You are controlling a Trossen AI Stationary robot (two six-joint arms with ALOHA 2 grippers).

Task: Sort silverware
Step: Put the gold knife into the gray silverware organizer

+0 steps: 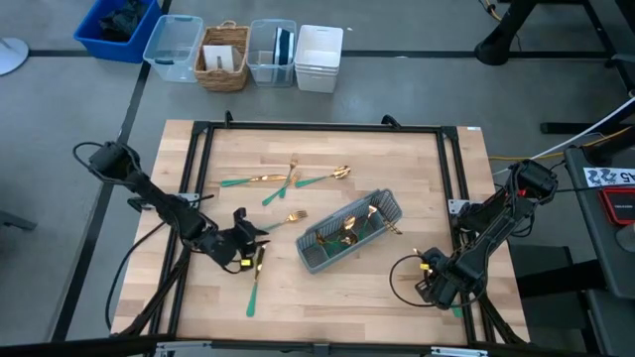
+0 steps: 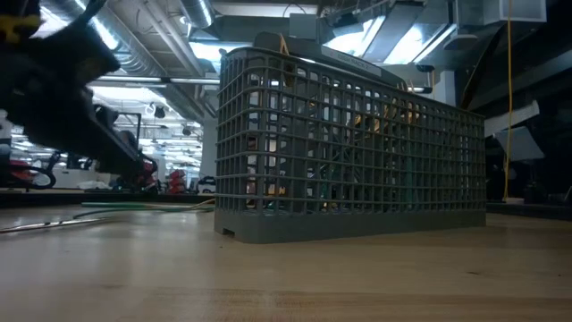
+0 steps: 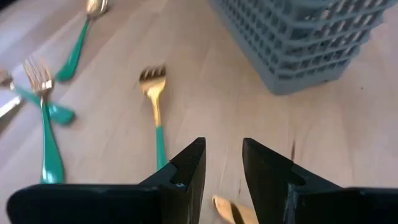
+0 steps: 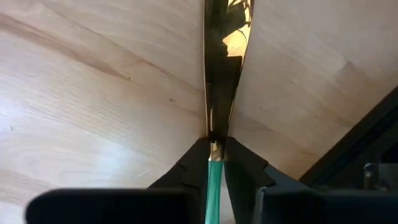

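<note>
High view shows a pale wooden table (image 1: 327,288) edged by a black metal frame (image 1: 317,127), with the grey cutlery caddy (image 1: 352,231) lying at a slant near its middle, a few gold-headed pieces already inside it. Loose silverware is spread on the left half: a spoon (image 1: 324,178), a fork (image 1: 281,183) and another piece (image 1: 248,180) cross one another above the caddy, one fork (image 1: 285,218) lies just left of it, and a long teal-handled piece (image 1: 255,281) lies below the left gripper (image 1: 241,240). That gripper hovers low over the boards between the fork and the long piece, its fingers (image 3: 186,171) parted a narrow way with nothing between them; from the left wrist view the fork (image 3: 155,112) lies just ahead of it and the caddy's corner (image 3: 298,43) stands off to one side. The right gripper (image 1: 440,281) is down at the table's near right corner, close to the frame rail, and in the right wrist view its fingers (image 4: 193,168) pinch the teal handle of a knife (image 4: 217,68), whose gold blade lies flat on the wood. From the low view the caddy (image 2: 349,143) fills the middle and hides most of what lies behind it, with a dark arm (image 2: 71,98) at the left and ceiling ducts and lights beyond. Past the table's far edge, on a grey floor, stand a blue bin (image 1: 117,28), clear tubs (image 1: 174,45), a wicker basket (image 1: 224,58) and a white container (image 1: 318,58).
</note>
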